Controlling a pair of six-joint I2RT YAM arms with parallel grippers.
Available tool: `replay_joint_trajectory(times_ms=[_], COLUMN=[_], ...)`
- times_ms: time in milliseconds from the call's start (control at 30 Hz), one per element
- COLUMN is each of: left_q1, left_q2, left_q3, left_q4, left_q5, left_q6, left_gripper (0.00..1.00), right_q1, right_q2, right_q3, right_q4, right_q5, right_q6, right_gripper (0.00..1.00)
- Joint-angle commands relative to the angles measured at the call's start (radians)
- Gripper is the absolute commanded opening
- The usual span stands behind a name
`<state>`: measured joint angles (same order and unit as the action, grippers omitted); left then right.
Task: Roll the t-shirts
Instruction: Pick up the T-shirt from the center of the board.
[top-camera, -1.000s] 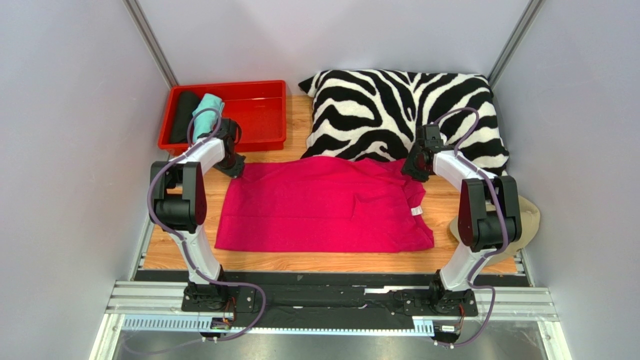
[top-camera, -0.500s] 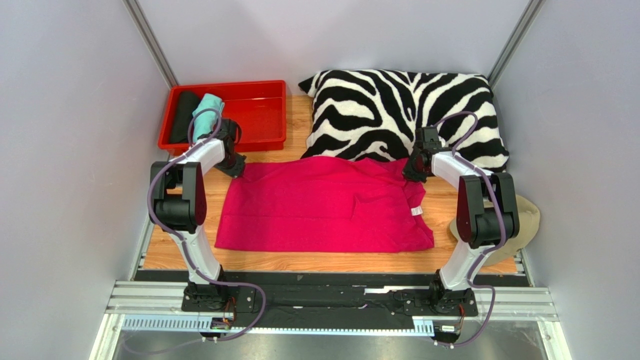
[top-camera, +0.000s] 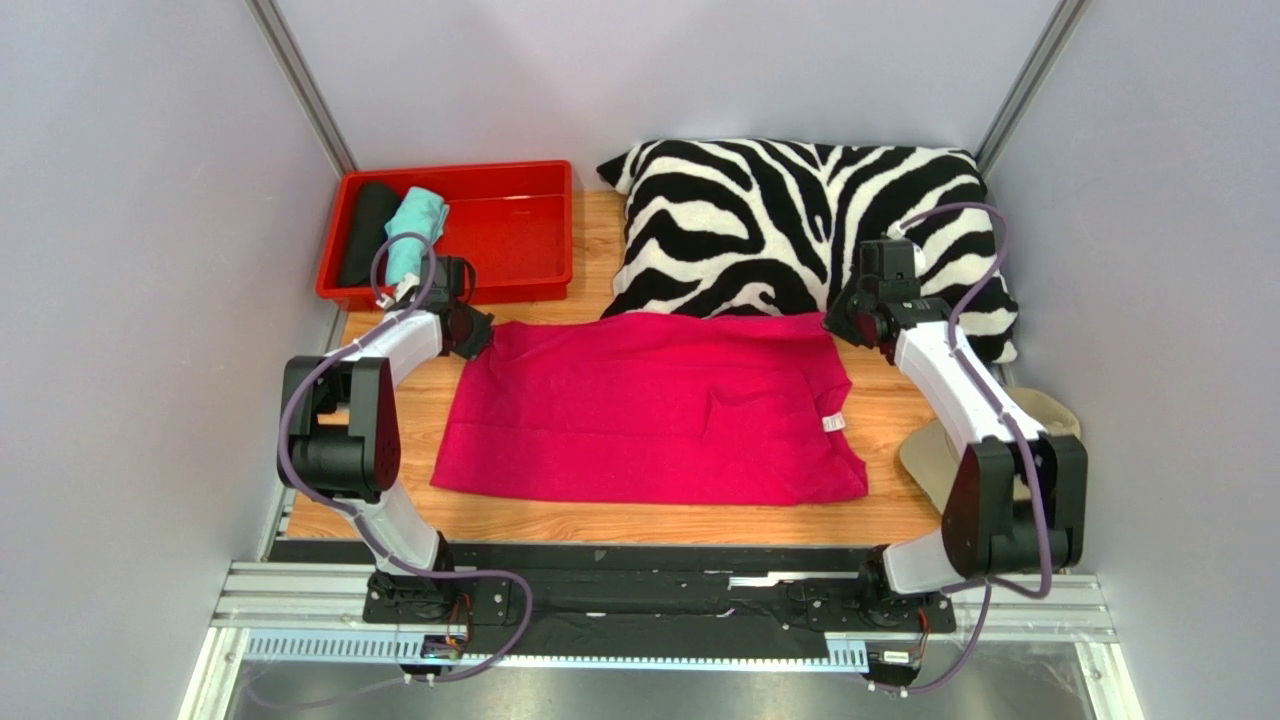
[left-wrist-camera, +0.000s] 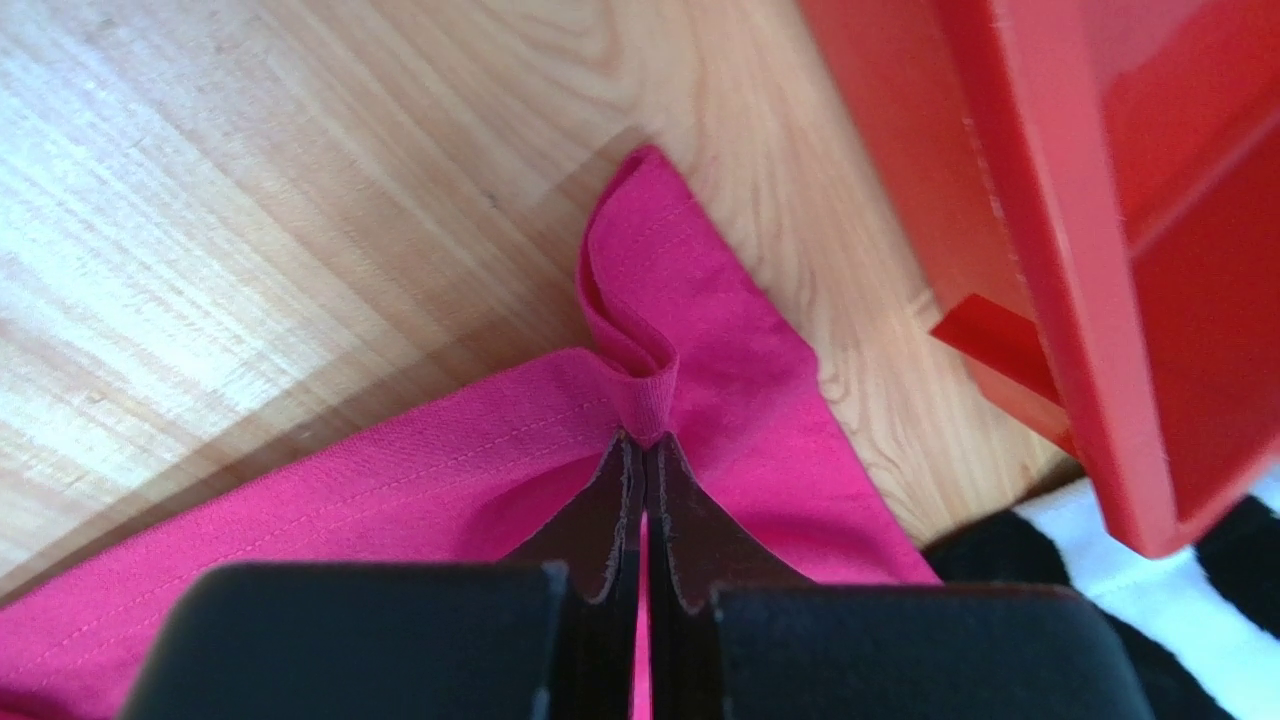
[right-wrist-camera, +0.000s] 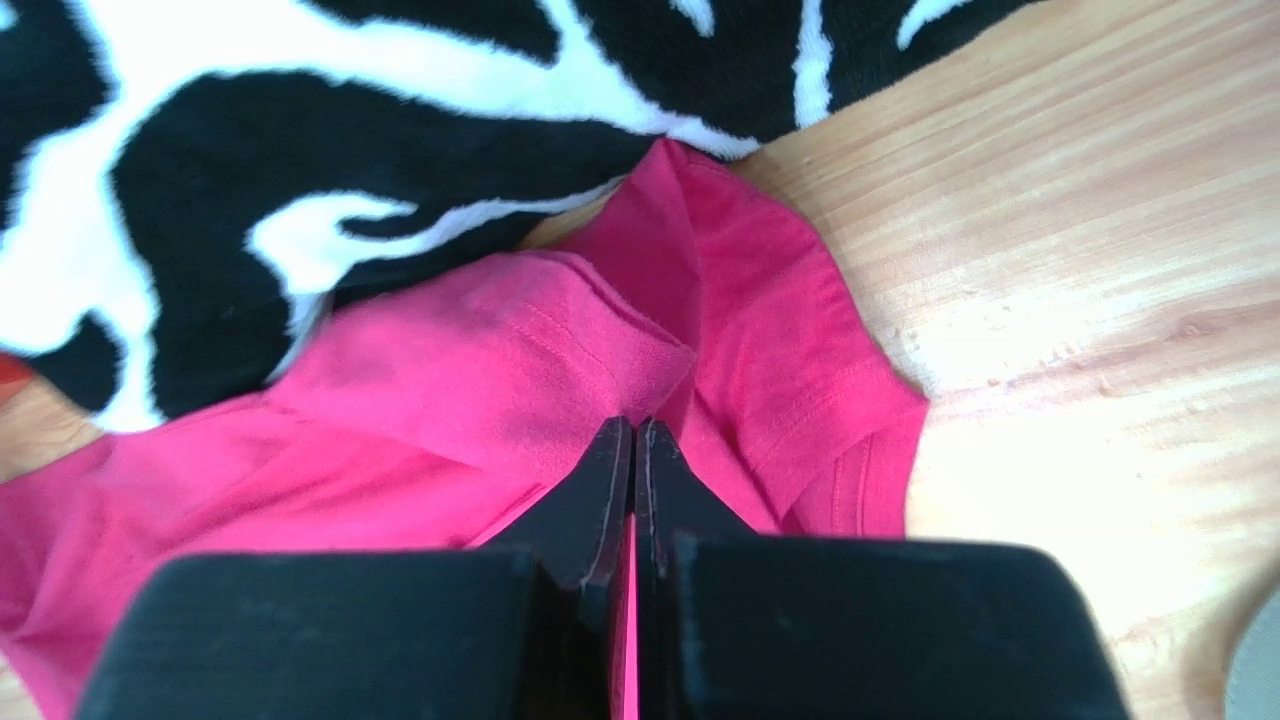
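1. The pink t-shirt (top-camera: 646, 413) lies flat in the middle of the table (top-camera: 879, 402). Its long side runs from left to right.
2. The left gripper (top-camera: 481, 333) is at the shirt's far left corner, near the red tray (top-camera: 451, 168). Its jaws are pressed together on a small fold of pink cloth, and the left wrist view shows the pinch well.
3. The right gripper (top-camera: 845, 326) is at the shirt's far right corner, just beside the zebra pillow (top-camera: 781, 210). It also pinches pink cloth between its closed jaws.
4. From both grippers, the rest of the shirt spreads toward the near edge of the table. Each arm is close to its own corner, so neither is nearer than the other.
5. A roll would likely start at this far edge and go toward the near edge, with both corners moving together.
6. The shirt is bright pink and soft, with a few low wrinkles. A small white label (top-camera: 836, 425) sits near its right side.
7. The far edge seems to touch the pillow, but the top view does not show this clearly.
8. A teal roll (top-camera: 413, 222) and a black roll (top-camera: 368, 233) already lie in the tray.
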<state>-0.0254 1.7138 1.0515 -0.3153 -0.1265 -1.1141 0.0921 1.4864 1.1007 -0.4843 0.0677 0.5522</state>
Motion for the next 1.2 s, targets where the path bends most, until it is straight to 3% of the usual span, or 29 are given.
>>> replay_joint_trajectory(times_ms=[0,167,300,400,633,900,1167], left_q1=[0.004,0.005,0.007,0.005,-0.022,-0.120,-0.195], left_q2=[-0.069,-0.085,-0.095,-0.126,-0.086,0.164,0.262], left_q3=[-0.044,-0.058,-0.073,-0.056,0.105,0.412,0.485], left_q4=[0.114,0.071,0.074,0.084,-0.041,-0.254,-0.335], left_q5=[0.008,-0.002,0.017,0.022,-0.047,-0.146,-0.249], left_q6=[0.014,0.025,0.051,0.129,0.324,0.588,0.645], left_gripper=[0.00,0.00,0.38,0.47,0.46,0.39,0.39], right_q1=[0.015,0.015,0.021,0.031,0.032,0.032,0.034], right_q2=[-0.116,-0.259,-0.360,-0.416,-0.466,-0.474,-0.525], right_q3=[-0.062,-0.151,-0.241,-0.321,-0.395,-0.400,-0.436], right_q4=[-0.053,-0.112,-0.129,-0.134,-0.128,-0.125,-0.149], right_q5=[0.018,0.009,-0.035,-0.054,-0.052,-0.052,-0.052], right_q6=[-0.003,-0.002,0.011,0.017,0.009,0.002,0.012], right_gripper=[0.00,0.00,0.00,0.00,0.00,0.00,0.00])
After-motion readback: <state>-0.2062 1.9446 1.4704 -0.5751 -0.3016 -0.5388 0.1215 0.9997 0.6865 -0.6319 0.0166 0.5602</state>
